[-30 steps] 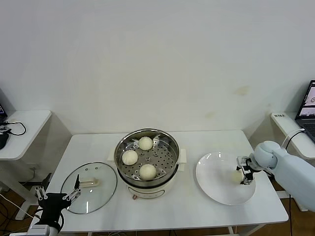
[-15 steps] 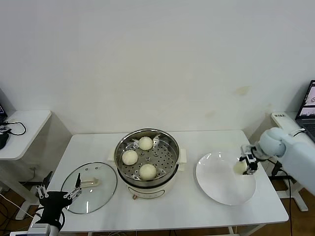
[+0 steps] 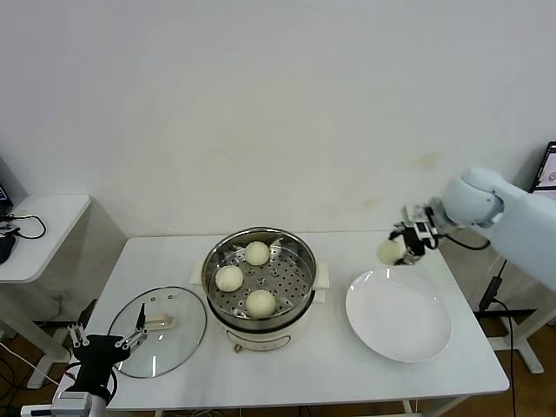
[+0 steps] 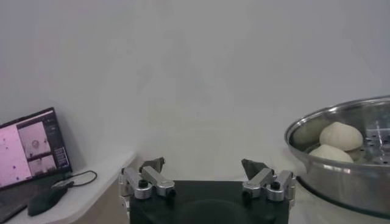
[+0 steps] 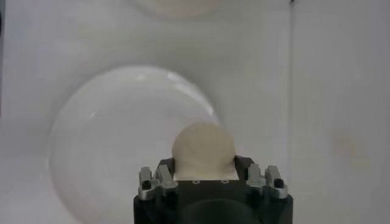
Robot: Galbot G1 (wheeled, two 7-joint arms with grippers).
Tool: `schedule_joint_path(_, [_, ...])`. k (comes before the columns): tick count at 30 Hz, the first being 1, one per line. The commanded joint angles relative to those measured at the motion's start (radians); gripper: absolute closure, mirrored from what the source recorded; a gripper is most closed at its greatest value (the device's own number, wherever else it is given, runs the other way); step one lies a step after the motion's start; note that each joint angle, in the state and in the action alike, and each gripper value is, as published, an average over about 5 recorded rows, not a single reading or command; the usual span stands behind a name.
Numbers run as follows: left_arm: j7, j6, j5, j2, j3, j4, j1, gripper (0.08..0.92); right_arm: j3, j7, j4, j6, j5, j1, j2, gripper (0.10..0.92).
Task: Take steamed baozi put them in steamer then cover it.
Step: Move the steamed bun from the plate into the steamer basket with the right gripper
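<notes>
Cream baozi (image 3: 388, 251) gripped by right end effector (image 3: 405, 242), above plate (image 3: 399, 315) rim.

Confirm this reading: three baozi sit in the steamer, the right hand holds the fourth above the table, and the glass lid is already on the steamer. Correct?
Not quite. The head view shows the glass lid lying on the table left of the steamer, which stands open. The three baozi inside and the fourth baozi in the right hand are correct.
</notes>
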Motion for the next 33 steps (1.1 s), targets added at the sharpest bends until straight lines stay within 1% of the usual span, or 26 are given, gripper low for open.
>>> schedule_joint_path(1, [0.000,0.000,0.001,-0.002,0.001,0.005,-0.005,0.177,-0.260,0.109,0.073,-0.173,0.333,0.322,0.235,0.412])
schedule_joint_path(6, [-0.001,-0.001,-0.001,-0.002,-0.011,0.010,-0.001,0.177,-0.263,0.163,0.027,-0.227,0.404,0.277,0.353,0.406])
schedule_joint_path(12, [0.000,0.000,-0.001,-0.011,-0.021,0.011,-0.002,0.177,-0.260,0.230,-0.056,-0.283,0.424,0.187,0.488,0.406])
schedule_joint_path(17, [-0.001,-0.001,-0.001,-0.023,-0.020,0.013,-0.004,0.177,-0.263,0.289,-0.091,-0.329,0.425,0.124,0.556,0.406])
schedule_joint_path(23, [-0.001,-0.001,-0.001,-0.032,-0.018,0.013,-0.010,0.177,-0.268,0.313,-0.139,-0.331,0.379,0.072,0.599,0.406])
schedule_joint_path(33, [0.000,-0.001,-0.004,-0.029,-0.019,0.020,-0.018,0.177,-0.270,0.312,-0.170,-0.330,0.309,0.018,0.593,0.406])
